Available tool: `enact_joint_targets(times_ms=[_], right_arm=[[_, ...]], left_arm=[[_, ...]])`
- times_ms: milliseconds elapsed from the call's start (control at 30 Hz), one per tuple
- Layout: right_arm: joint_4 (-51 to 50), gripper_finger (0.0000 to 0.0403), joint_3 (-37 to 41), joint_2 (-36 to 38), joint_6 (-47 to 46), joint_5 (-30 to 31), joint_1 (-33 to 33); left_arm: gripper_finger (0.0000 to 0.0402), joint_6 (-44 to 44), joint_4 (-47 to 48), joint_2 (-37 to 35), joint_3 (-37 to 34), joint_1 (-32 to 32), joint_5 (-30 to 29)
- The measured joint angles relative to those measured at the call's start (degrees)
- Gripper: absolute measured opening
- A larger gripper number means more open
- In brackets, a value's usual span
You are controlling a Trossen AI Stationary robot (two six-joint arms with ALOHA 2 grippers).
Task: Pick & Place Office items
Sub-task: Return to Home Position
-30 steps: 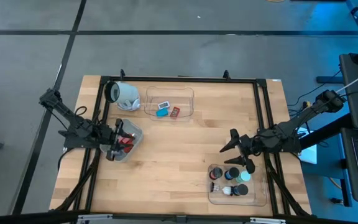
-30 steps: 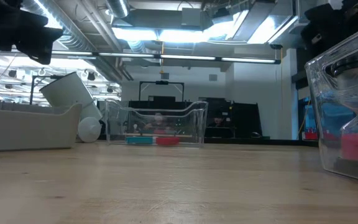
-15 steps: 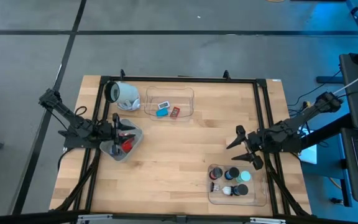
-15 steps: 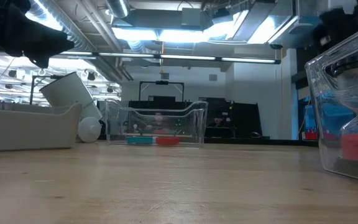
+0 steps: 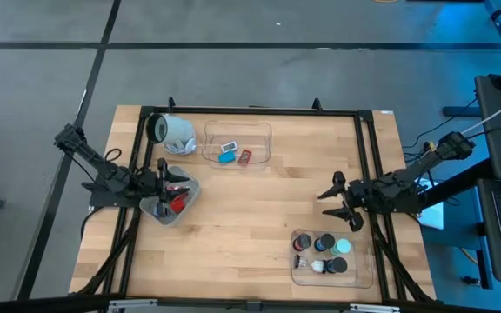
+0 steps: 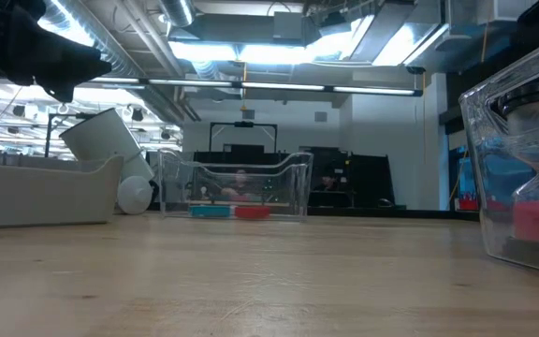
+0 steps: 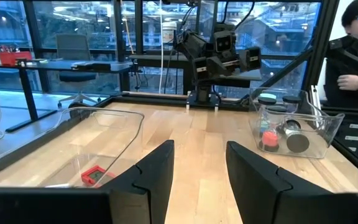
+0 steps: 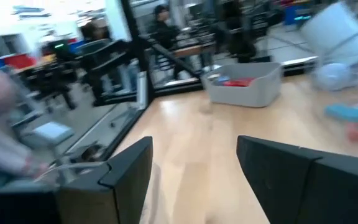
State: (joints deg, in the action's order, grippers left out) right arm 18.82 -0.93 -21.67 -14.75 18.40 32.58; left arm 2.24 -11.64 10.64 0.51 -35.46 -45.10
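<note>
My left gripper (image 5: 163, 178) (image 7: 199, 149) hangs open over the far end of a pale grey tray (image 5: 187, 193). That tray holds small red blocks (image 5: 176, 203), and one red block (image 7: 95, 176) shows in the left wrist view. My right gripper (image 5: 336, 202) (image 8: 194, 146) is open above bare table, just beyond the clear tray (image 5: 296, 276). Black and teal-topped pucks (image 5: 326, 252) (image 7: 284, 134) stand in that tray. A second clear tray (image 5: 236, 128) by the far edge holds blue, white and red pieces (image 5: 233, 152).
A large white-grey cylinder (image 5: 177, 132) (image 6: 106, 136) lies tipped at the far left corner beside the far tray (image 6: 237, 187). Black frame rails run along the table's left, right and far sides. Bare wood lies between the trays. A person (image 7: 353, 50) sits beyond the table's right side.
My left gripper has moved a little over the grey tray toward the far edge. My right gripper has moved a little toward the far edge, away from the puck tray.
</note>
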Motion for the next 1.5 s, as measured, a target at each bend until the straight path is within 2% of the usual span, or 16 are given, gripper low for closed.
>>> enact_joint_targets(times_ms=[100, 267, 533, 1500], right_arm=[[-0.4, 0.0239, 0.0, 0.0, -0.6, 4.3, 0.0], [-2.1, 0.0239, 0.0, 0.0, -0.7, 8.0, 0.0], [-2.2, 0.0239, 0.0, 0.0, -1.1, 18.5, 0.0], [-2.1, 0.0238, 0.0, 0.0, -1.3, 18.2, 0.0]], left_arm=[[0.0143, 0.0, -0.1, 0.0, 0.0, 0.0, 0.0], [0.0143, 0.0, -0.1, 0.0, 0.0, 0.0, 0.0], [0.0143, 0.0, -0.1, 0.0, 0.0, 0.0, 0.0], [0.0143, 0.0, -0.1, 0.0, 0.0, 0.0, 0.0]])
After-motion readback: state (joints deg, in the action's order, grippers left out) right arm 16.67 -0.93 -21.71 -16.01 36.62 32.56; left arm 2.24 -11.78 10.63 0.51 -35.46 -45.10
